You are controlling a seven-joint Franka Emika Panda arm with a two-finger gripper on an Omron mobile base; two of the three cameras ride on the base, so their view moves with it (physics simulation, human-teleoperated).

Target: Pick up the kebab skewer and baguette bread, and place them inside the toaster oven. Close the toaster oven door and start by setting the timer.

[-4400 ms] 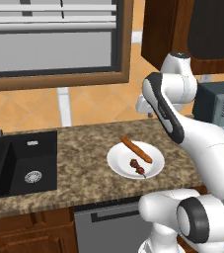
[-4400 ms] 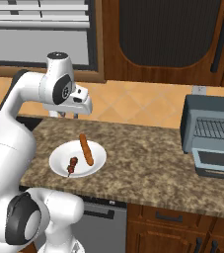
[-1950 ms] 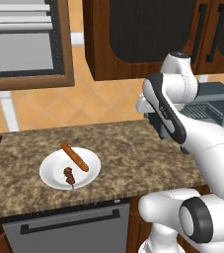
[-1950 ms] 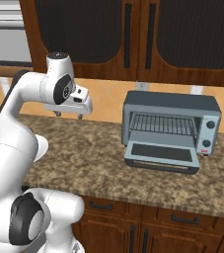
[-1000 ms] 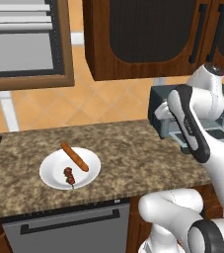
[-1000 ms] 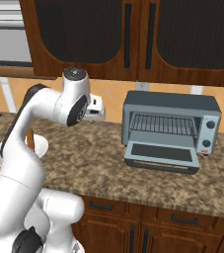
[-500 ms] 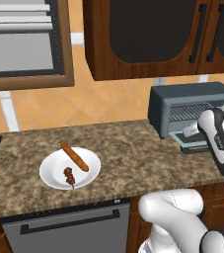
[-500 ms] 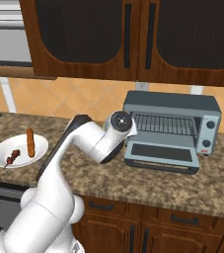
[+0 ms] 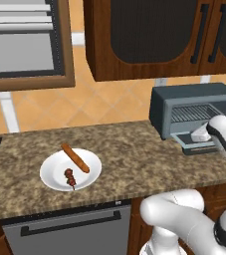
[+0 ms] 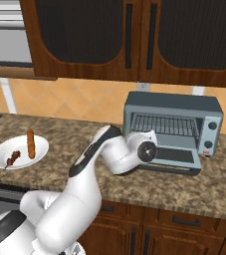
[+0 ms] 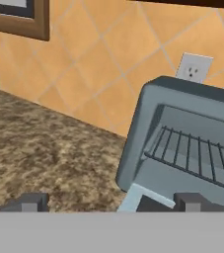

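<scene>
The kebab skewer (image 9: 70, 177) and baguette bread (image 9: 75, 158) lie where they did half a second ago, on the white plate (image 9: 50, 175) near the counter's (image 9: 134, 149) front edge, while my arm has swung lower and closer to the toaster oven (image 10: 173, 124) at the counter's back right. Its door (image 10: 176, 157) hangs open and flat. My gripper (image 11: 111, 201) sits just off the door's left corner, fingers (image 11: 32, 202) spread fully wide, holding nothing.
</scene>
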